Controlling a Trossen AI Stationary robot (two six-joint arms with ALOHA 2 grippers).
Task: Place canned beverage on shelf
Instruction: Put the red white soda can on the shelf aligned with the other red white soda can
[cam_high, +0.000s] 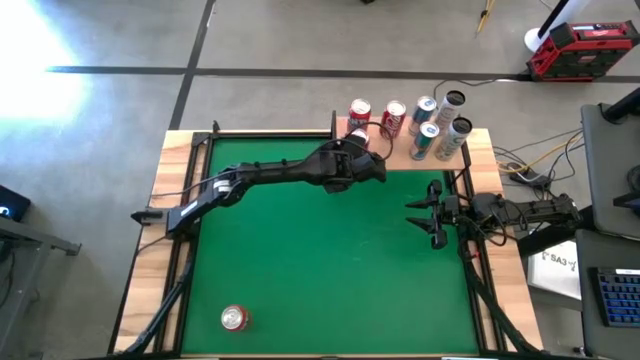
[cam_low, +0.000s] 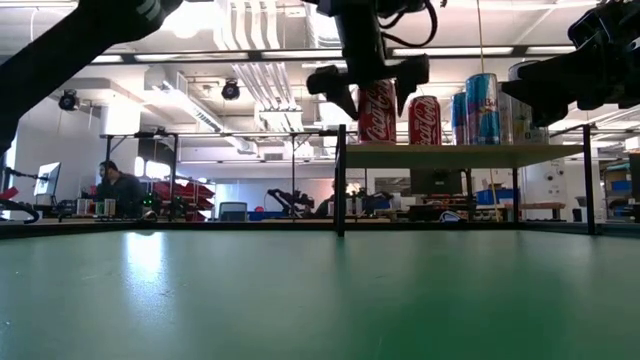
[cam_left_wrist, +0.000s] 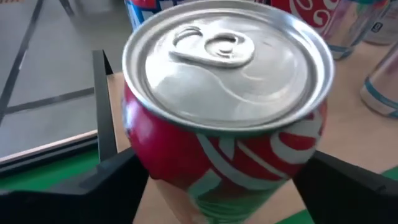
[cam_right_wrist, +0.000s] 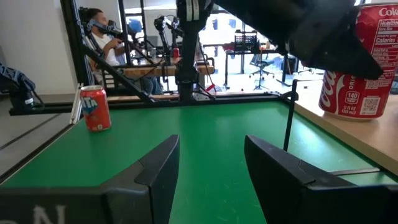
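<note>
My left gripper (cam_high: 360, 148) is closing on a red cola can (cam_left_wrist: 224, 155) at the near left corner of the shelf (cam_high: 400, 150), a light-wood board with black posts at the table's far edge. The can stands upright there in the low view (cam_low: 377, 115). Several other cans stand on the shelf: two red (cam_high: 393, 118), two blue (cam_high: 424, 142) and two silver (cam_high: 456, 135). Another red can (cam_high: 234, 318) stands on its base on the green felt near the front left. My right gripper (cam_high: 436, 212) is open and empty over the felt's right side. My left gripper has the red can's side wall (cam_left_wrist: 148, 169) between its two fingers, one on either side, on the can's upper half. The fingers come from above, slanting down from the near side. The can is upright, its base (cam_right_wrist: 348, 114) at the shelf board.
The shelf's thin black posts (cam_low: 341, 180) stand at its corners beside the can at my left gripper. The green felt (cam_high: 330, 270) lies wide between the arms. The right wrist view shows people and benches in the room beyond the table.
</note>
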